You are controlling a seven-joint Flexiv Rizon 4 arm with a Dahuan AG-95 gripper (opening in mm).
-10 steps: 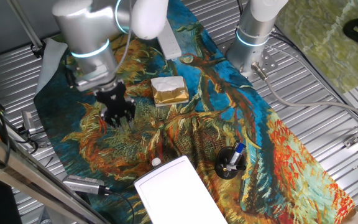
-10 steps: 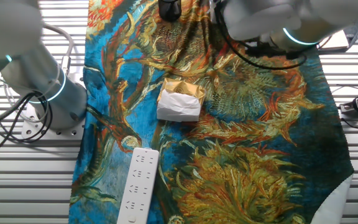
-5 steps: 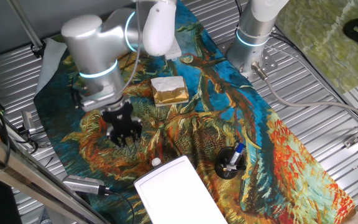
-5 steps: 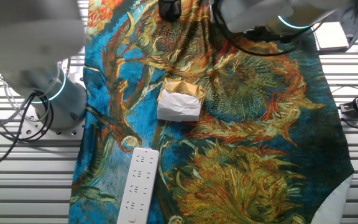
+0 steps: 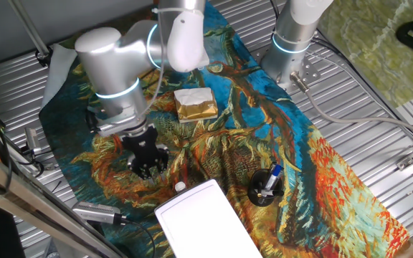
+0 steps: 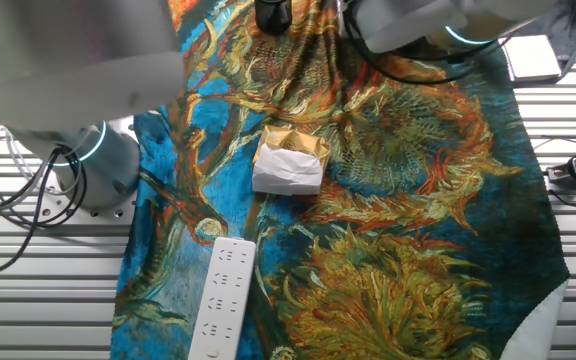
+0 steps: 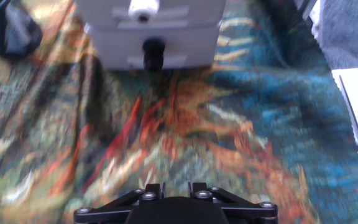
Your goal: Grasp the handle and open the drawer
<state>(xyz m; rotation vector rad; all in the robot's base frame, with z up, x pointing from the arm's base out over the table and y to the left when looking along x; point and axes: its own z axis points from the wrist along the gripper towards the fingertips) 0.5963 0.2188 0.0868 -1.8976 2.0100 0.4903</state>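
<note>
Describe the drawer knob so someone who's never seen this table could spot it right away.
Look for the colourful painted cloth on the table, then the big white box at its edge, near the black pen holder. On the box's front face is the knob: small, round and white, unlike the dark knob next to it.

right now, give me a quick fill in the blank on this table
1. The round handle on the drawer is ___ in colour.
2. The pen in the black holder is ___.
3. The block is white and ___.
4. The gripper hangs over the cloth, holding ___.

Missing words: white; blue; gold; nothing
</note>
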